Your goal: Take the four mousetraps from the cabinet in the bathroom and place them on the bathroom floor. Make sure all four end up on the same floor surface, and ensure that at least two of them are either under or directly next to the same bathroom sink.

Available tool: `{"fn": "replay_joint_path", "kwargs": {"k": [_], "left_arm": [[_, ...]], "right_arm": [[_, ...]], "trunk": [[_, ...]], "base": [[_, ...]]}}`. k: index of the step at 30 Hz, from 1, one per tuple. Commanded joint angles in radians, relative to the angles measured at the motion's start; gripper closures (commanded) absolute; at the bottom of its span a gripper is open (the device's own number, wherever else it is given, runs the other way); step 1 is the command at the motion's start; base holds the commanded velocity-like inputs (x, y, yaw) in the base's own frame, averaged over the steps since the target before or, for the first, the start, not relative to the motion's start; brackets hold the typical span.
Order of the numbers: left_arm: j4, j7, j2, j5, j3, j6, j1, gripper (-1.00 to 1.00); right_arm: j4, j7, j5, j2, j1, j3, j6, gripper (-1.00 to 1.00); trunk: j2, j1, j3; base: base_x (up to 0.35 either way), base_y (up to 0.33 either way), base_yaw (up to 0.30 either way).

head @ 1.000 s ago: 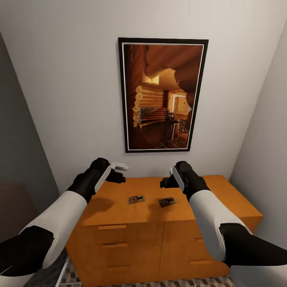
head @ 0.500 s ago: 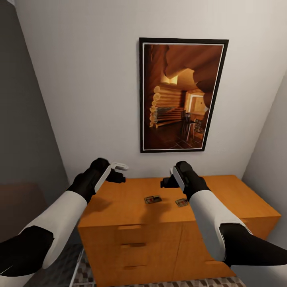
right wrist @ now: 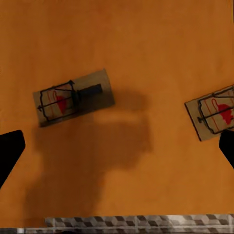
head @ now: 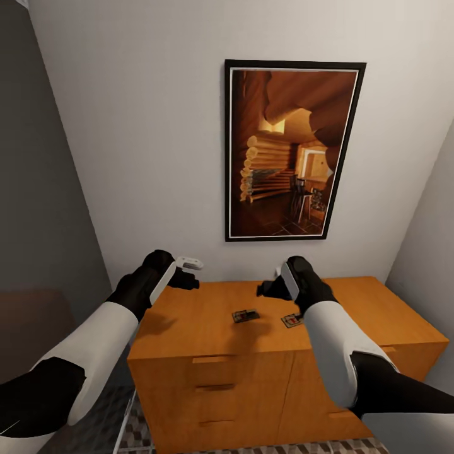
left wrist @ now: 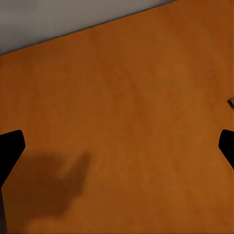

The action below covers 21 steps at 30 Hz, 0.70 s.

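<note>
Head view: both arms reach forward over the cabinet, an orange-brown chest of drawers with bar handles, set against a pale wall. A framed picture of a log interior hangs on the wall above it. Two mousetraps lie flat on the cabinet top, fairly close to each other: one trap near the middle, the second trap beside the right forearm and partly hidden by it.

The left pincer hovers above the rear left part of the top, touching nothing. In the left wrist view its dark fingertips stand at opposite edges of the frame, so the jaws are spread wide and empty; between them lies bare wood with the arm's shadow, and a sliver of a trap shows at the frame edge.

The right pincer hovers above the top, just behind the two traps. In the right wrist view its fingertips likewise sit at the frame's edges, jaws wide apart and holding nothing. Both traps lie between them: one whole, with a red mark and wire bar, the other cut by the frame edge.

A strip of the cube-patterned floor shows at the cabinet's foot, and also past the front edge of the top in the right wrist view.
</note>
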Motion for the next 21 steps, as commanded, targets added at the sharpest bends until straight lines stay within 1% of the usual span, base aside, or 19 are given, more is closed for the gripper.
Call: {"fn": "replay_joint_path", "kwargs": {"k": [1, 2, 4, 6, 8, 10, 15, 21], "left_arm": [[0.000, -0.002, 0.000, 0.000, -0.001, 0.004, -0.001, -1.00], [0.000, -0.002, 0.000, 0.000, -0.001, 0.004, -0.001, -1.00], [-0.001, -0.002, 0.000, 0.000, -0.002, 0.004, -0.001, -1.00], [-0.001, -0.003, -0.001, 0.000, -0.001, 0.004, -0.001, -1.00], [-0.001, -0.003, -0.001, 0.001, -0.001, 0.004, -0.001, -1.00], [-0.001, -0.003, -0.001, 0.001, -0.001, 0.004, -0.001, -1.00], [0.000, -0.004, -0.002, 0.002, -0.001, 0.004, -0.001, -1.00], [0.004, -0.005, -0.002, 0.002, -0.001, 0.004, -0.001, -1.00]], "right_arm": [[-0.001, -0.009, 0.006, 0.002, -0.001, -0.036, 0.000, -1.00], [-0.001, -0.009, 0.006, 0.002, -0.001, -0.036, 0.000, -1.00], [-0.001, -0.037, 0.007, 0.002, -0.001, -0.087, -0.012, -1.00], [0.000, -0.075, 0.007, 0.002, -0.001, -0.130, -0.021, -1.00], [0.000, -0.115, 0.006, 0.002, -0.001, -0.164, -0.028, -1.00], [0.000, -0.153, 0.005, 0.002, -0.001, -0.188, -0.036, -1.00], [0.001, -0.204, 0.001, 0.002, -0.002, -0.222, -0.061, -1.00], [0.001, -0.223, 0.000, 0.002, -0.002, -0.243, -0.073, -1.00]], "trunk": [[-0.002, 0.001, -0.002], [-0.002, 0.001, -0.002], [-0.002, 0.001, -0.002], [-0.002, 0.001, -0.002], [-0.002, 0.001, -0.002], [-0.002, 0.001, -0.002], [-0.002, 0.001, -0.002], [-0.002, 0.001, -0.002]], "base": [[0.000, 0.006, 0.000], [0.000, 0.006, 0.000], [0.000, 0.004, 0.000], [0.000, 0.003, 0.000], [0.000, 0.002, 0.000], [0.000, 0.001, 0.000], [0.000, 0.000, 0.000], [0.000, 0.000, 0.000]]}}
